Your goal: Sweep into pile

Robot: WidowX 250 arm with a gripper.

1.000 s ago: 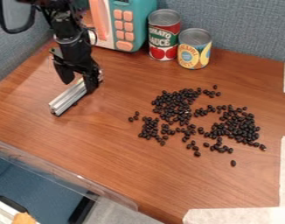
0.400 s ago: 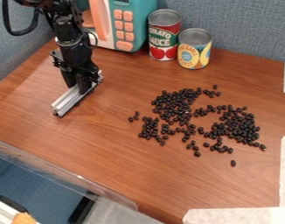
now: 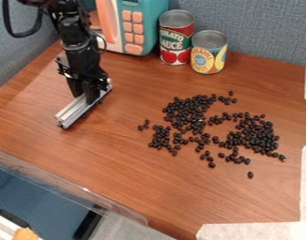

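At the upper left, my black gripper (image 3: 87, 93) hangs down with its fingers shut on a silver metal bar (image 3: 74, 111). The bar lies at a slant, low at the table surface, its near end pointing to the lower left and its far end just right of the fingers. Black beans (image 3: 187, 115) are scattered loosely right of the middle, in clusters well to the right of the gripper. A single bean (image 3: 250, 175) lies apart below them.
A teal toy microwave (image 3: 149, 26), a tomato sauce can (image 3: 175, 37) and a shorter yellow-labelled can (image 3: 209, 52) stand along the back. Pale tape (image 3: 249, 231) runs at the lower right. A clear plastic edge (image 3: 67, 185) borders the wooden table (image 3: 143, 178) at the lower left.
The gripper's fingers, spread across the bar a second ago, have come together on it. The bar has shifted very slightly and turned a little.
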